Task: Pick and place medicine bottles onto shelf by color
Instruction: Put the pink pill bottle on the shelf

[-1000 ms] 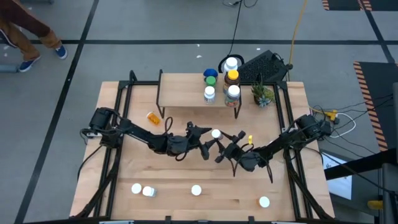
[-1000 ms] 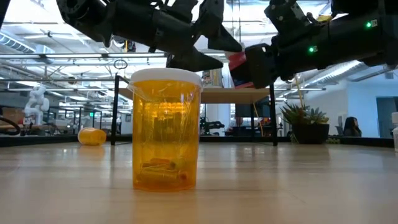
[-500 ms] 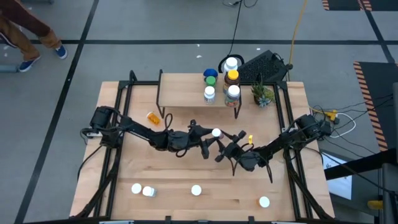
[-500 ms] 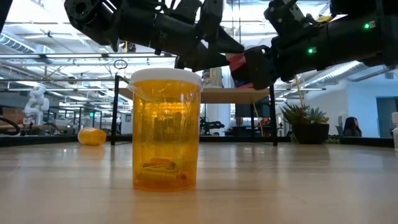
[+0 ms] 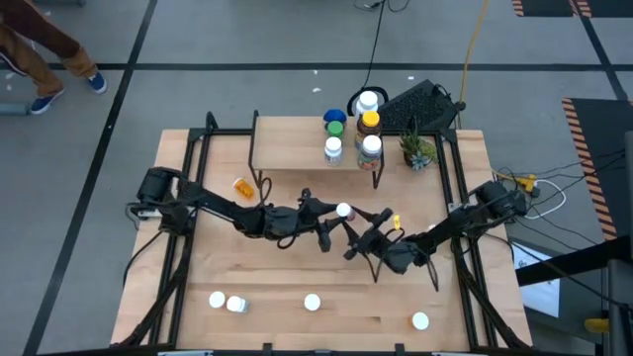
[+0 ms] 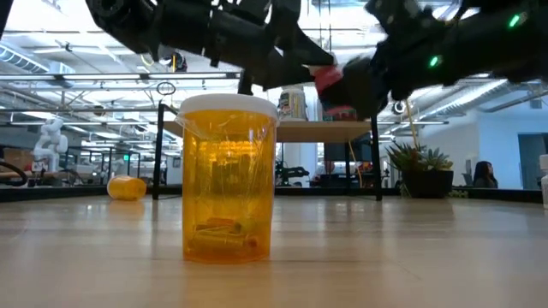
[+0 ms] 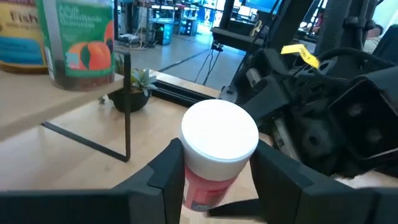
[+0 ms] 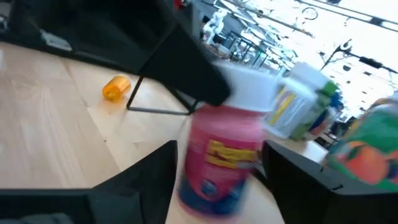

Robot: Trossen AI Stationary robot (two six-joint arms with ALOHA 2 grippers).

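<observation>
Over the middle of the table (image 5: 227, 272), the left gripper (image 5: 329, 214) had its fingers closed on a white-capped pink bottle (image 7: 214, 155), while the right gripper (image 5: 368, 229) sat just beside it, fingers spread either side and apart from it. Six bottles stood on the shelf (image 5: 292, 143), four white-capped ones on the front of the table, and one orange bottle (image 5: 242, 186) lay beside the shelf.

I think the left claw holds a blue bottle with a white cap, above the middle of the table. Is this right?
Not quite: the bottle is pink-red, not blue. The left wrist view shows it, white cap on top, between the left claw's fingers. The rest is right: it is above the middle of the table.
</observation>
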